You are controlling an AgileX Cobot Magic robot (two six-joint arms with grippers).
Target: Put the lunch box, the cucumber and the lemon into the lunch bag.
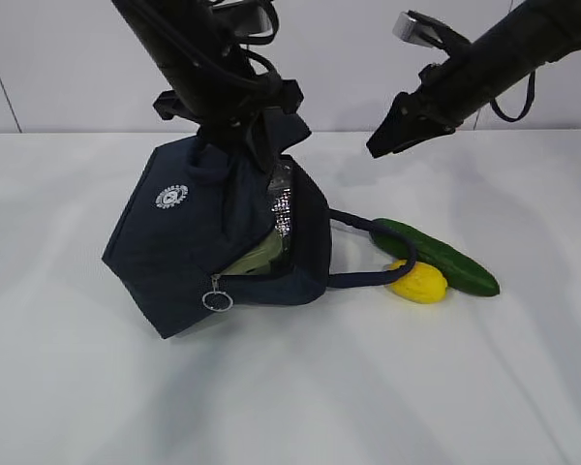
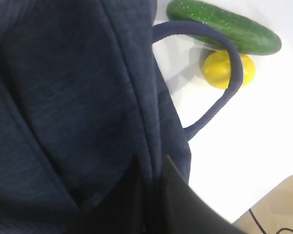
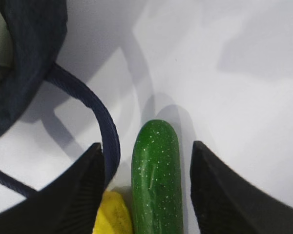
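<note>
While my left hand point(image 1: 240, 136) pinches the lunch bag point(image 1: 189, 237) up, my empty right hand point(image 3: 146, 187), spread wide, hangs above the cucumber point(image 3: 156, 178), which I should straddle squarely, clear of the handle point(image 3: 105, 124) and lemon point(image 3: 113, 214) at my left finger.

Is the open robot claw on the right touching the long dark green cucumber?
Apart. In the exterior view, the right gripper hangs in the air well above the cucumber, with bare white table showing between them.

Bright, even light on your white table point(image 1: 97, 387); shadows stay soft and grey. Your left wrist view is mostly dark bag point(image 2: 63, 97) fabric, slightly soft. Right gripper fingers point(image 3: 83, 195) show blurred up close.
</note>
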